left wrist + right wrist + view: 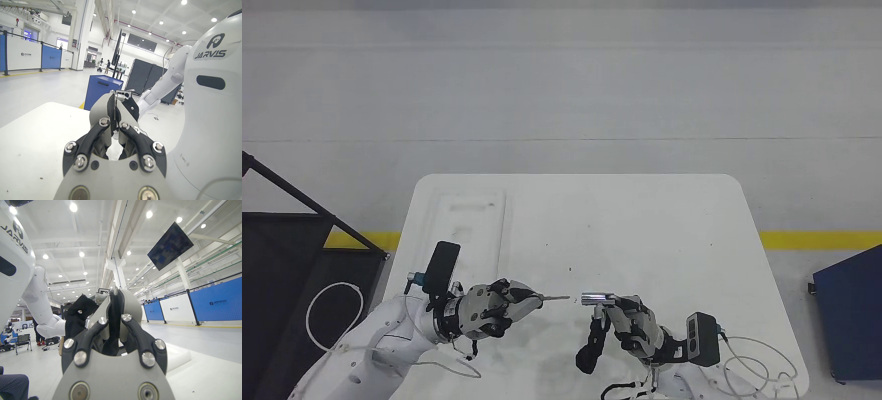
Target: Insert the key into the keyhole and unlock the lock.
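My left gripper [530, 300] is shut on a slim metal key [555, 298] near the table's front edge, blade pointing sideways at the lock. My right gripper [610, 305] is shut on a silver lock cylinder [594, 298] facing the key. In the top view a small gap separates the key tip from the lock's face. In the left wrist view the key [114, 110] runs between the black pads of my left gripper [114, 106], with the lock [120, 98] just beyond it. In the right wrist view my right gripper [113, 298] pinches the lock [114, 291].
The white table [662, 230] carries a shallow white tray [470, 222] at its back left. A black piece [591, 352] hangs below the right gripper. A blue cabinet [102, 91] stands off the table's right side, and a black panel [282, 270] off its left.
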Controlling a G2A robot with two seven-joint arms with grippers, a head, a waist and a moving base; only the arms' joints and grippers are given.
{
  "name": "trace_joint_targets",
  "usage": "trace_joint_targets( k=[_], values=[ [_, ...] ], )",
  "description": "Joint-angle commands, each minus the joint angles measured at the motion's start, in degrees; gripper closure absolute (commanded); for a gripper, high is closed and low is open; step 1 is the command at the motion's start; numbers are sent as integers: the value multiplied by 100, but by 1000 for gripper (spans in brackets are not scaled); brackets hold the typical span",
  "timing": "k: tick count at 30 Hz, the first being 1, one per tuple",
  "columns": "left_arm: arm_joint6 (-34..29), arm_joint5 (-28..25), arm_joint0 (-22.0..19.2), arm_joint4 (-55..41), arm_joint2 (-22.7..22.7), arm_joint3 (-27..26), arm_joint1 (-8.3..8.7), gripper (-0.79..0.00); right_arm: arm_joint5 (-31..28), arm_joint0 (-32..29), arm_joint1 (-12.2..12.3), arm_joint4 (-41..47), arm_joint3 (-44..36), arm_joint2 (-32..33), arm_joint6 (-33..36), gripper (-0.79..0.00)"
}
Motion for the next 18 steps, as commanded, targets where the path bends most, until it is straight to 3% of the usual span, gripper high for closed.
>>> trace_joint_targets(
  k=[1, 18],
  values=[
    [86, 0, -70, 33, 104, 89, 18, 0, 0, 0, 0, 0, 0, 0, 0, 0],
    [659, 0, -436, 335, 696, 343, 189, 0, 0, 0, 0, 0, 0, 0, 0, 0]
  ],
)
